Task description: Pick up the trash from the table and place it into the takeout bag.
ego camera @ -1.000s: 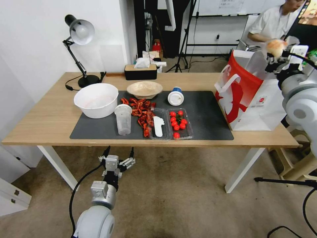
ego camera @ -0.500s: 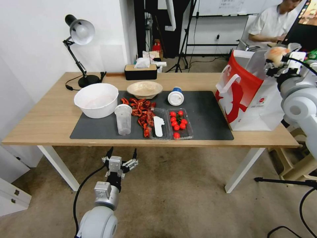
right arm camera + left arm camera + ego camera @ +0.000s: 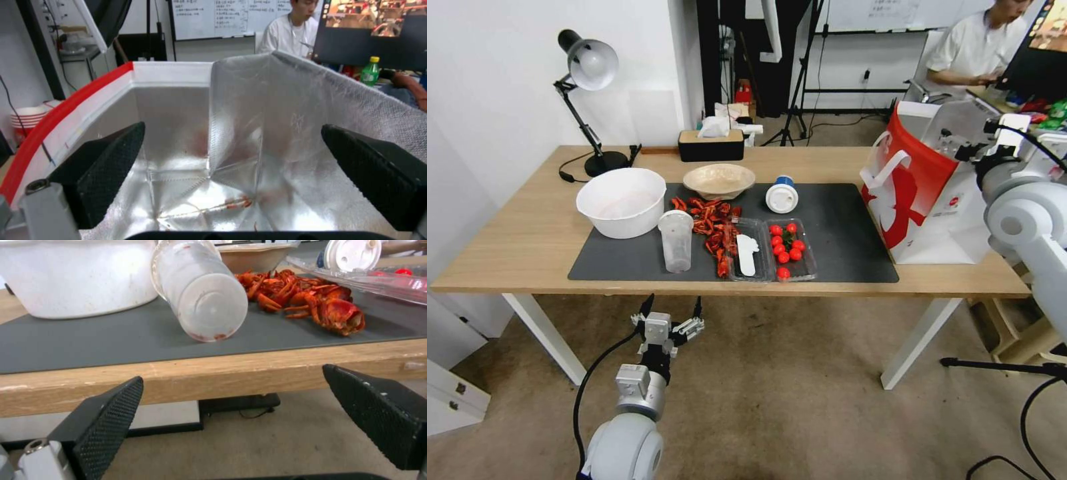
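On the table (image 3: 527,227) lies a dark mat (image 3: 854,227) with trash on it: a clear plastic cup (image 3: 676,240), a shallow beige bowl (image 3: 719,180) and a blue white-lidded cup (image 3: 781,195). The takeout bag (image 3: 924,200), white and red, stands open at the table's right end. My right gripper (image 3: 960,145) hovers over its mouth, open and holding nothing. In the right wrist view that gripper (image 3: 233,126) looks down into the bag's silver lining (image 3: 178,110). My left gripper (image 3: 672,303) hangs open below the table's front edge. From its wrist, the left gripper (image 3: 233,373) faces the clear cup (image 3: 200,296).
A large white bowl (image 3: 621,200) sits left of the cup. A pile of red crayfish shells (image 3: 710,223) and a clear tray of cherry tomatoes (image 3: 787,248) lie mid-mat. A desk lamp (image 3: 587,67) and a tissue box (image 3: 710,143) stand at the back.
The tan wrapped lump held in my right gripper above the bag is gone from it, and the gripper now stands open, lower over the bag's mouth. The left arm barely moved.
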### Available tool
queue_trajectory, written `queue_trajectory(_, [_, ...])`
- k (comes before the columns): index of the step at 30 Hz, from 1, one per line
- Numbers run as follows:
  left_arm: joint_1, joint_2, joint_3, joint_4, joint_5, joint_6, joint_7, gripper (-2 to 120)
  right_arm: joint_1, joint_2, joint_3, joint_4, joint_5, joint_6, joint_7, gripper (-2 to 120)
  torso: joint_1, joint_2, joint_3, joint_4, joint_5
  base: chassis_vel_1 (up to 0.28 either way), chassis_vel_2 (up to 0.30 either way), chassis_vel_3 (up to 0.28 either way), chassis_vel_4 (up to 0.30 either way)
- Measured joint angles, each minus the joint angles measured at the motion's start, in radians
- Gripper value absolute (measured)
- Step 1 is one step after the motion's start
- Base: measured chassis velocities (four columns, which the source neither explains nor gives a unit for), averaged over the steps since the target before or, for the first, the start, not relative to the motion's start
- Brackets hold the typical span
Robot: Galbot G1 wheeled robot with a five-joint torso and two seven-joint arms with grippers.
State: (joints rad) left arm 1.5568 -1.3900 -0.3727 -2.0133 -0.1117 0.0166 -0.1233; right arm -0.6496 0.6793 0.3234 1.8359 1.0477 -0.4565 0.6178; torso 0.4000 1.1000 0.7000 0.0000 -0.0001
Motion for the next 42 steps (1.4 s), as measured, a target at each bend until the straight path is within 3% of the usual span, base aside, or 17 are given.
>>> queue_trajectory(14, [-0.01,0.002,0.001,0.001,-0.004,0.004,-0.001,100,0.011,0.001,-0.005,0.016,-0.001,-0.007,-0.006,100,0.0,0.0,0.0,0.0,0.0003,0.0,0.0,0.0,0.0])
queue_trajectory(24, [-0.014,0.005,-0.002,0.008,-0.008,0.005,-0.001,100,-0.031,-0.019,0.03,0.134,-0.003,0.08,-0.06,100,0.0,0.0,0.0,0.0001,0.0,0.0,0.0,0.0,0.0])
queue_trajectory(34, [-0.024,0.007,-0.009,0.016,-0.023,0.005,-0.001,100,-0.239,-0.026,0.072,0.333,-0.052,0.109,-0.188,100,0.0,0.0,0.0,0.0001,-0.0002,0.0,0.0,0.0,0.0])
queue_trajectory(42, [-0.018,0.006,-0.028,0.02,-0.025,0.002,0.0,100,-0.483,0.058,0.094,0.398,-0.173,0.109,-0.286,100,0.0,0.0,0.0,0.0,0.0001,0.0,0.0,0.0,0.0])
